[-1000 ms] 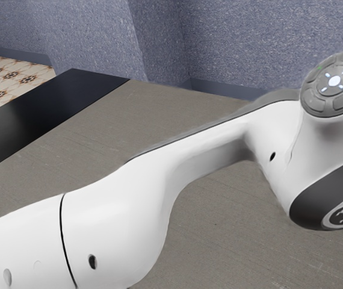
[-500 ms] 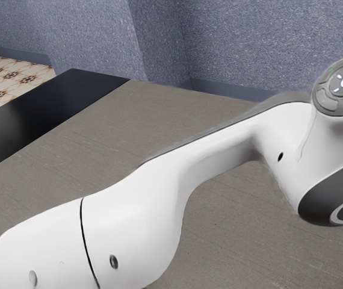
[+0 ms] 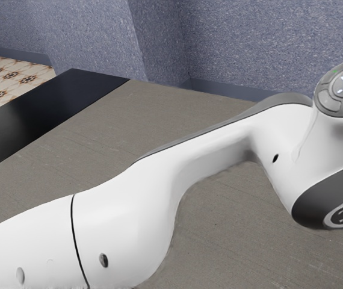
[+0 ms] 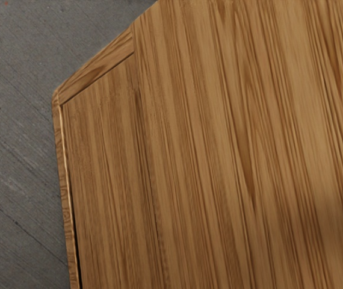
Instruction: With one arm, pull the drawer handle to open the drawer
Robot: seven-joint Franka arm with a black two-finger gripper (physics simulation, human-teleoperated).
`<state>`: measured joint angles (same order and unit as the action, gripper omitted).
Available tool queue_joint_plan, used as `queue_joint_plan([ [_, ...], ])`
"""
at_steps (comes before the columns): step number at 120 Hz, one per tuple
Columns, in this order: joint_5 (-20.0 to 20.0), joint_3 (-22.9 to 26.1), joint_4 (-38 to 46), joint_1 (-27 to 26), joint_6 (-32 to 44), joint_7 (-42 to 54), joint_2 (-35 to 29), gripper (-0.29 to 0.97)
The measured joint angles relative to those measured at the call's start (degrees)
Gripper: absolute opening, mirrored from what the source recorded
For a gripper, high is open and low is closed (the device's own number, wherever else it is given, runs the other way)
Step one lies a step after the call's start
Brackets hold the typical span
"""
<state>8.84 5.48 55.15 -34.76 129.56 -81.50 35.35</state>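
Looking down from the hand, you have the wooden drawer unit (image 4: 231,150) directly under the gripper, with its grain running lengthwise and one corner bordering the grey worktop (image 4: 15,90). A seam sets off a narrower framed panel (image 4: 102,192) on the side toward that bare worktop. You cannot tell whether this panel is the drawer face, and the handle cannot be made out. It probably lies past that edge, below the hand. In the exterior view the arm (image 3: 159,198) stretches low over the worktop toward the exterior view's right, with the wrist bent down. You cannot tell whether the gripper is released or clenched.
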Motion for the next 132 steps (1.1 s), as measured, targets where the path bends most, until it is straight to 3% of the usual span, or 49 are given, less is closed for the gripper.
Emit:
queue_joint_plan([
  [73,1.0,0.2,22.6,2.8,-0.3,-1.2,-16.4,0.67],
  [132,0.5,-0.4,31.8,2.4,1.4,-2.2,-25.6,0.64],
])
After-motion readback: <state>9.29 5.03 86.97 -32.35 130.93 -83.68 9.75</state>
